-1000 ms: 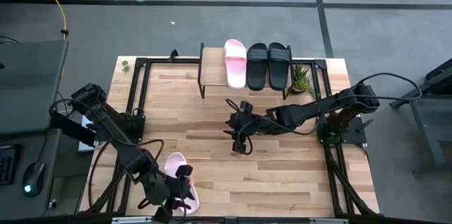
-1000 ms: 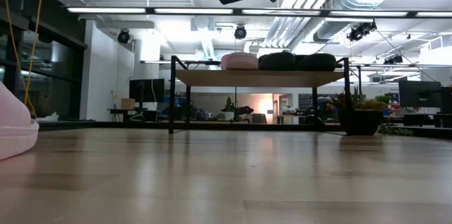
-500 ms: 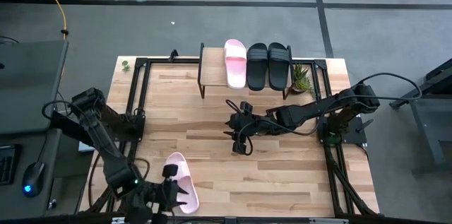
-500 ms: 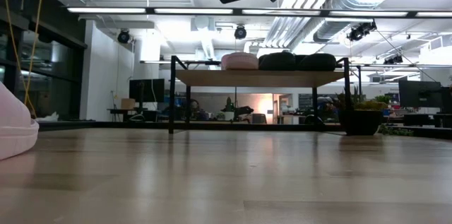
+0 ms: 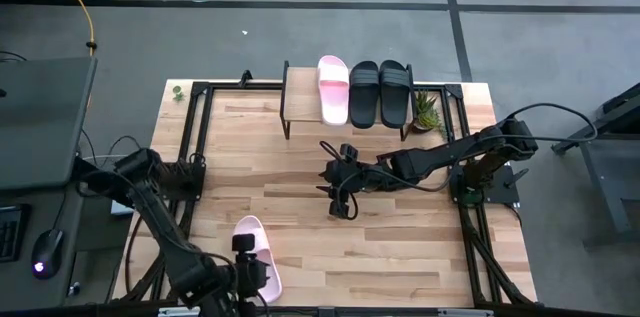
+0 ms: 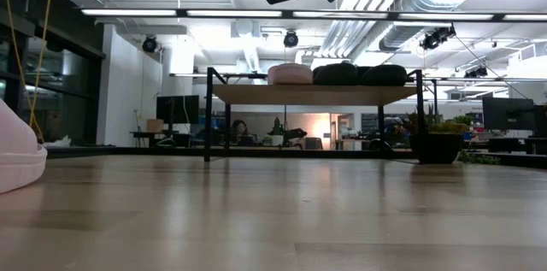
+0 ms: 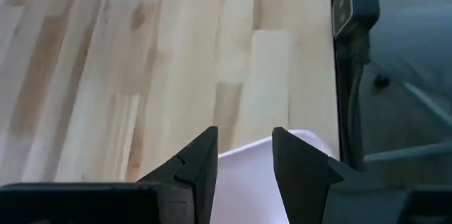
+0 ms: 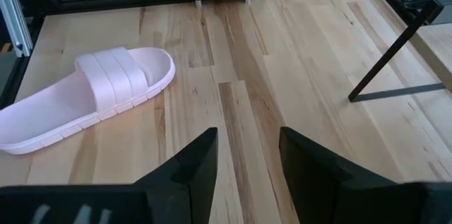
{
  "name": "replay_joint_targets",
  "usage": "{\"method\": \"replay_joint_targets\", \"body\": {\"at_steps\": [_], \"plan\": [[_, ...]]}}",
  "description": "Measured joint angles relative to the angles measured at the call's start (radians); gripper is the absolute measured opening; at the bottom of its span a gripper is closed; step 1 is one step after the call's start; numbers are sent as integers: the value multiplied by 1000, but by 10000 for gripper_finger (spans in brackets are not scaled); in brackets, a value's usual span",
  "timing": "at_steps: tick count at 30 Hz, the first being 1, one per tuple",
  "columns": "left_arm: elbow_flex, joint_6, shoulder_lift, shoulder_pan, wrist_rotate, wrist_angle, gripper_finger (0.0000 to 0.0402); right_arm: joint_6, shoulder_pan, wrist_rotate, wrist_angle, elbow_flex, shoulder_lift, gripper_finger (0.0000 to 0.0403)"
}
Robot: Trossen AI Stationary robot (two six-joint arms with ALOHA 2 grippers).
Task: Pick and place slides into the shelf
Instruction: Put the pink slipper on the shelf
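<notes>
One light pink slide [image 5: 255, 255] lies sole-down near the table's near-left corner; it also shows in the right wrist view [image 8: 92, 90] and at the low view's left edge [image 6: 17, 160]. My left gripper [image 5: 248, 275] is open over the near end of that slide [image 7: 247, 178], which shows between its fingers; I see no touch. The shelf [image 5: 345, 107] stands at the far edge. On its top board rest the other pink slide [image 5: 333, 87] and two black slides [image 5: 364, 92] [image 5: 395, 92], side by side. My right gripper [image 5: 340, 202] hangs open above the table's middle.
A small potted plant [image 5: 427, 112] stands just right of the shelf. Black frame rails [image 5: 195, 147] run along the table's left and right sides. Bare wood [image 5: 400, 247] lies between the near slide and the shelf. The shelf's black leg [image 8: 395, 61] shows in the right wrist view.
My left arm has moved a little, and its gripper has turned about beside the pink slide's near end. The slide has stayed where it was. The right arm has kept still.
</notes>
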Motion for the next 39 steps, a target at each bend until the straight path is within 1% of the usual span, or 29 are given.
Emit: {"method": "replay_joint_targets", "body": {"at_steps": [6, 9, 21, 29, 33, 35, 39], "plan": [[73, -52, 66, 0, -2, -87, 120, 0, 0, -1, -6, 0, 0, 142], [75, -82, 83, -1, 13, -123, 120, 0, 0, -1, -6, 0, 0, 142], [74, -309, 153, -15, 128, -324, 120, 0, 0, 1, -1, 0, 0, 142], [75, -330, 152, -13, 139, -326, 120, 0, 0, 3, -1, 0, 0, 142], [75, -327, 152, -13, 160, -279, 120, 0, 0, 4, -1, 0, 0, 142], [75, -305, 152, -13, 163, -252, 120, 0, 0, 3, -1, 0, 0, 142], [75, -261, 152, -13, 203, -187, 120, 0, 0, 3, -1, 0, 0, 142]]}}
